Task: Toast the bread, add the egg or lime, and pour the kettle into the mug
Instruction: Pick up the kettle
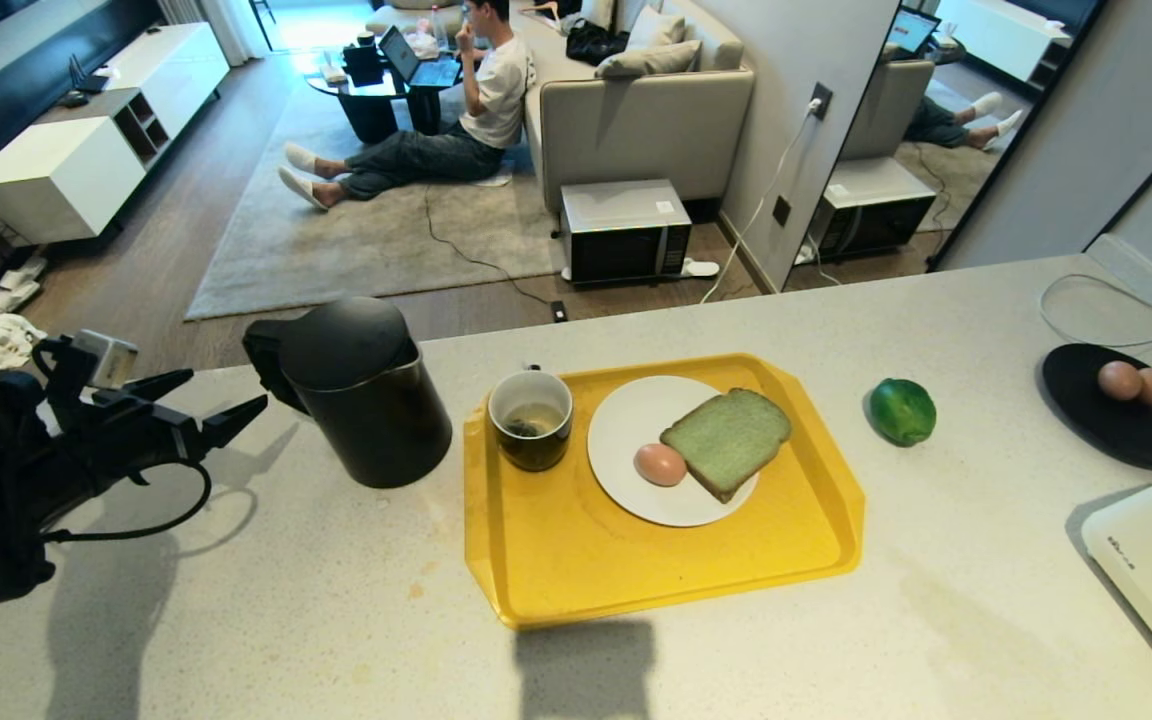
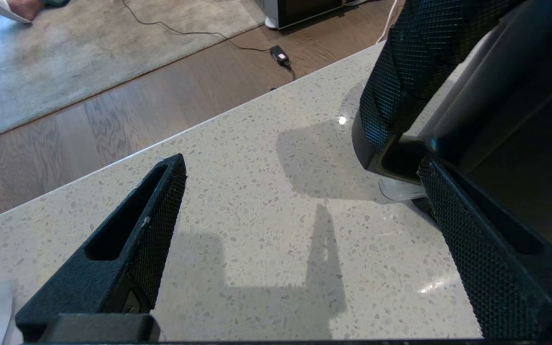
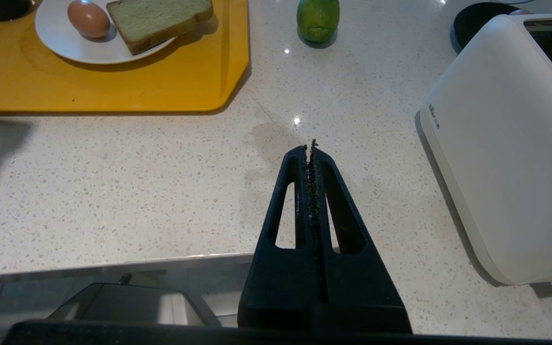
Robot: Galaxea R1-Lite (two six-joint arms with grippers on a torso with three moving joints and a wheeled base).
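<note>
Table first: the kettle stands at its far left edge, just left of the tray. On the tray, the plate carries bread with the egg touching its near-left side; the mug sits beside the plate, toward the kettle. Lime lies right of the tray. Left gripper, jaws spread wide, hangs beside the kettle's handle. Right gripper, jaws pressed together, sits over the table's near edge beside the toaster.
</note>
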